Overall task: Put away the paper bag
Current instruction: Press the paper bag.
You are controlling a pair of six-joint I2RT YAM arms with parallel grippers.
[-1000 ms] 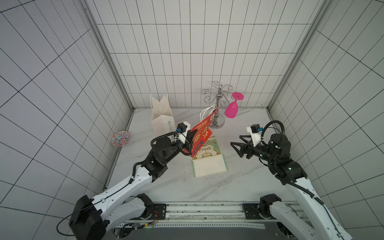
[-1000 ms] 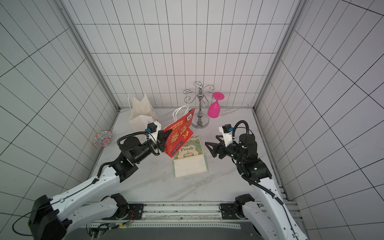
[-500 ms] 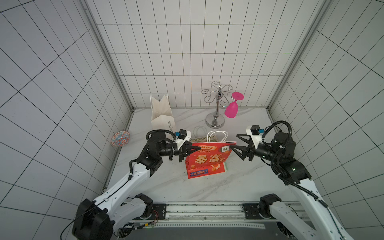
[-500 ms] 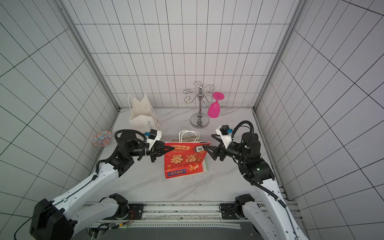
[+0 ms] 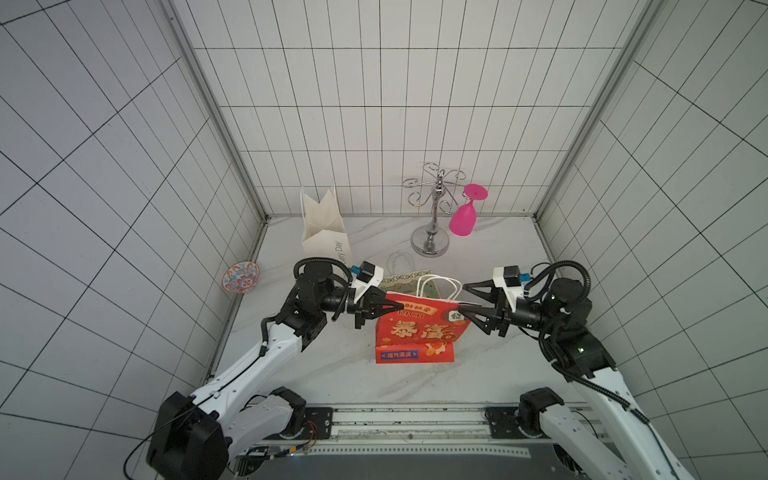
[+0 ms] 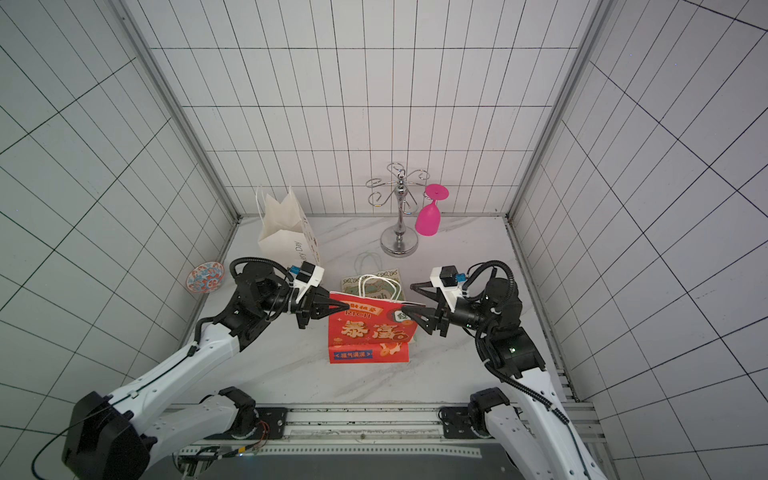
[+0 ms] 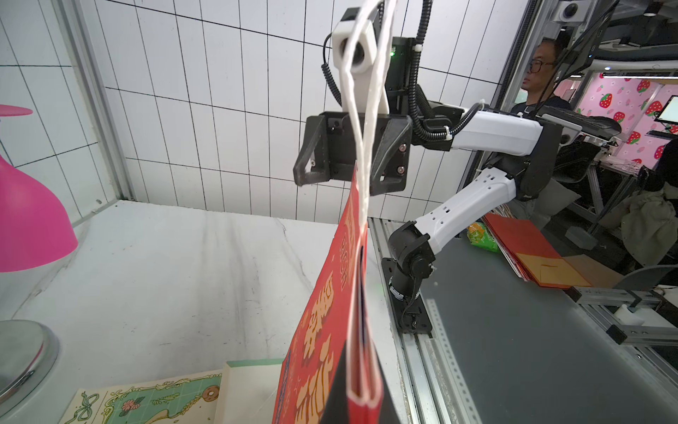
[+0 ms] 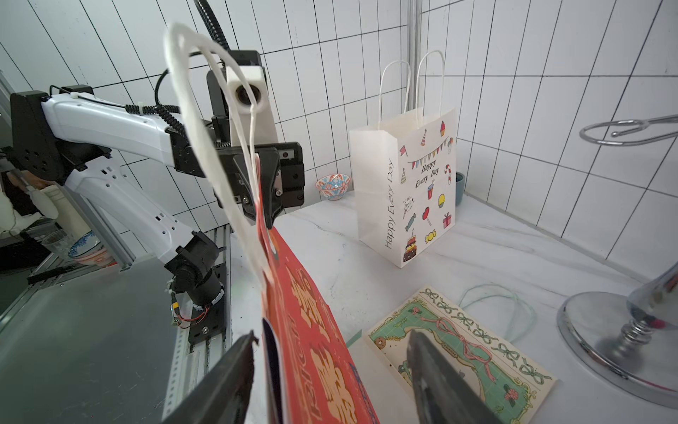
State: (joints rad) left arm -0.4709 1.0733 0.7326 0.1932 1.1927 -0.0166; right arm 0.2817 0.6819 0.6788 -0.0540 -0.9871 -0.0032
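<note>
In both top views the red paper bag (image 5: 419, 332) has swung round. A second ago it hung tilted, up near the wine-glass stand (image 5: 430, 224). Now it faces the front, flat and upright, between the two arms. The left gripper (image 5: 395, 308) is clamped shut on the bag's upper corner on its own side. The right gripper (image 5: 461, 298) stood well off with its jaws wide a second ago. It has since come in to the opposite top corner, its jaws narrower but still parted. The bag (image 6: 370, 332) hangs in front of the green flat bag (image 6: 374, 276) lying on the desk (image 6: 291, 374). I cannot tell whether its bottom fold touches the desk.

From the left wrist, the bag (image 7: 323, 312) runs away edge-on. Its far top corner pokes in between the right gripper's (image 7: 343, 181) parted jaws.

From the right wrist, the bag's (image 8: 312, 330) edge sits between that gripper's (image 8: 332, 336) own fingers. It lies close beside one finger and clear of the other, so nothing is pinched yet. Across the way, the left gripper (image 8: 262, 198) bites the far corner.

To my eye, a two-corner hold is about to be made. That would let the folded bag be laid down squarely, likely with the green one.
</note>
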